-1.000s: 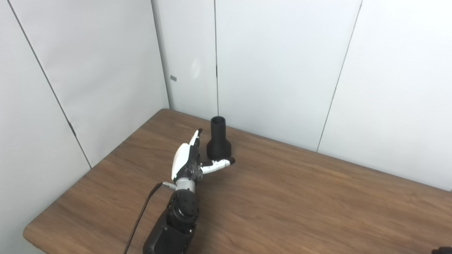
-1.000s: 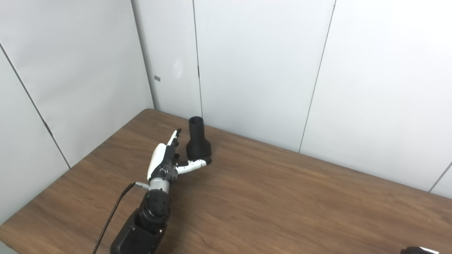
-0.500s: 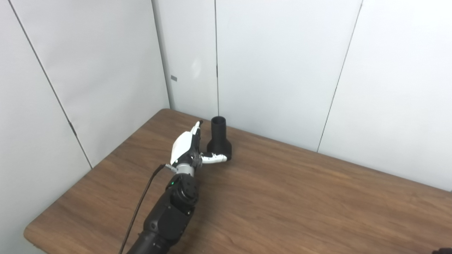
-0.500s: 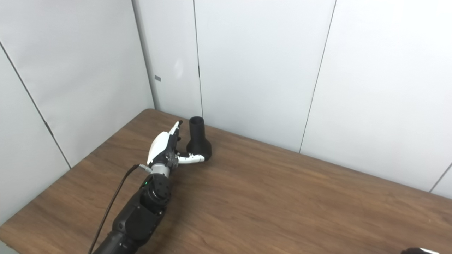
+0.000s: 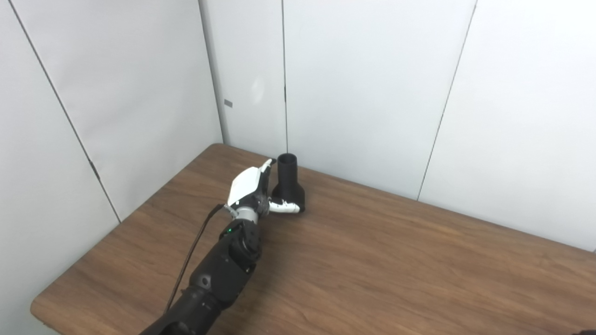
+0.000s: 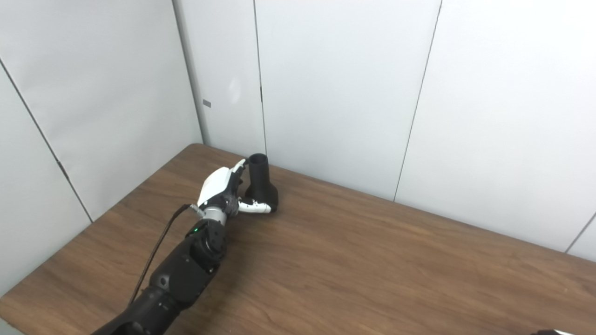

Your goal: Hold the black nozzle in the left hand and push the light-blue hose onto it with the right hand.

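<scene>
A black nozzle stands upright near the table's back left, wide base down and narrow neck up. My left hand is open right beside it on its left. The fingers reach up along the neck and the thumb lies across the front of the base. I cannot tell whether they touch it. No light-blue hose shows in either view. Only a dark sliver of my right hand shows at the bottom right corner, too little to read its state.
The brown wooden table stretches wide to the right of the nozzle. White wall panels stand close behind the nozzle and along the table's left side. A black cable runs along my left forearm.
My left arm has stretched forward, bringing the open hand up against the nozzle's left side. The thumb has stayed in front of its base. The nozzle has not moved.
</scene>
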{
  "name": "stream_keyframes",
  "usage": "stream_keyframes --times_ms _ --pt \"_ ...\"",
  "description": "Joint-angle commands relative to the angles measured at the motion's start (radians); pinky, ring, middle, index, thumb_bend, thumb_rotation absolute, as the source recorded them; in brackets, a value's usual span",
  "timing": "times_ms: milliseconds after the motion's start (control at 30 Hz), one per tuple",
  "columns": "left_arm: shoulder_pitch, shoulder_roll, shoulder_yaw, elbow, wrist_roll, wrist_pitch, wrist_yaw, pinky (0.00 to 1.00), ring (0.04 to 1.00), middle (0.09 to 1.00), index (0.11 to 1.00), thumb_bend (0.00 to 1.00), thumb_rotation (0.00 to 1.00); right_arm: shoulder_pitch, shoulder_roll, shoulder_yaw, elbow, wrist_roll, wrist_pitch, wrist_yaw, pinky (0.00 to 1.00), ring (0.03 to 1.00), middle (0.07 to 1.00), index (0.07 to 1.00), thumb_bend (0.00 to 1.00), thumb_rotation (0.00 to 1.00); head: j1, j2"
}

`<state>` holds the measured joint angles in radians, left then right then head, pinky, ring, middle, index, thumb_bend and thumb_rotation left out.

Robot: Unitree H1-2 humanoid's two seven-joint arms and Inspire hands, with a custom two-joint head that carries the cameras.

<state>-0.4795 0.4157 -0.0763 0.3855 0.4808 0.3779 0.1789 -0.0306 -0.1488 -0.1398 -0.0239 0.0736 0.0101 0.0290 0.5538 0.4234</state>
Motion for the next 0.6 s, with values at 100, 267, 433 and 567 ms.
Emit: stream_keyframes --times_ms 100,267,433,567 --pt "0.002 0.025 -0.071 0.012 0.032 0.073 -0.114 0.72 0.852 0.922 0.934 1.00 0.21 0.004 -0.009 -0.012 -0.030 0.001 0.008 -0.009 0.36 0.514 0.563 0.514 0.90 0.60 0.001 0.003" --pt "-0.003 0.041 -0.121 0.020 0.084 0.079 -0.134 0.73 0.851 0.909 0.925 1.00 0.23 0.006 -0.013 -0.012 -0.028 -0.007 0.000 -0.011 0.37 0.526 0.571 0.524 0.87 0.60 -0.002 0.008" --pt "-0.006 0.045 -0.145 0.037 0.120 0.081 -0.133 0.72 0.843 0.892 0.909 1.00 0.20 0.007 -0.012 -0.012 -0.033 -0.010 0.005 -0.012 0.37 0.529 0.575 0.527 0.85 0.60 -0.002 0.010" --pt "-0.014 0.049 -0.167 0.051 0.157 0.089 -0.150 0.73 0.844 0.893 0.903 1.00 0.20 0.007 -0.014 -0.011 -0.032 -0.013 0.003 -0.012 0.38 0.537 0.582 0.533 0.82 0.60 -0.003 0.012"
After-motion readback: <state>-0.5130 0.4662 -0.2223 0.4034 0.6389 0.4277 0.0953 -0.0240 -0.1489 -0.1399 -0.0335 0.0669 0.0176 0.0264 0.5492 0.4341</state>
